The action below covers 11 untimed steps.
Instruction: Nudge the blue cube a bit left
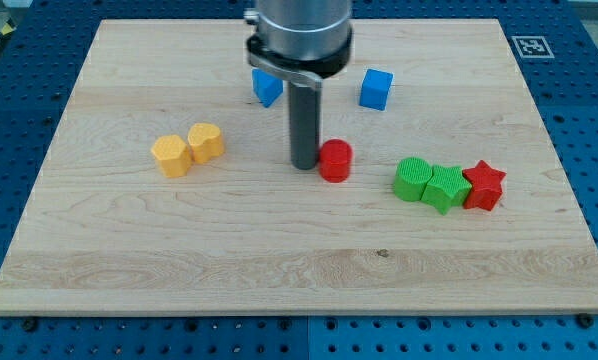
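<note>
Camera view: big wooden board (129, 250), my tip (305, 165) (plain dark rod, no jaws to open/close) touching the red cylinder block (335, 160) on its left, w/ the blue cube (376, 88) well apart, up-right of it.

We count 8 blocks on the table (129, 250): 2 blue, a cube (376, 88) and a partly hidden block (267, 88); 2 yellow (170, 155) (206, 142); 2 red, a cylinder (335, 160) and a star (484, 185); 2 green (412, 179) (445, 187)
</note>
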Each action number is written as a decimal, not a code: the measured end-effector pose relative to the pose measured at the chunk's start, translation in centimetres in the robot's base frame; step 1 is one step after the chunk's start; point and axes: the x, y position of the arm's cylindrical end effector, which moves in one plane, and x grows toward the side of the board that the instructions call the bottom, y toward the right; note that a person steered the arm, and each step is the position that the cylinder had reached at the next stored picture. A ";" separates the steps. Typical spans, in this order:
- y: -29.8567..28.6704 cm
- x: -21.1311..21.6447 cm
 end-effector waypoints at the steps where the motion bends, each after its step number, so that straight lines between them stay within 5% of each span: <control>1: 3.6 0.6; 6: 18.9 -8.5; 11: 7.7 -13.5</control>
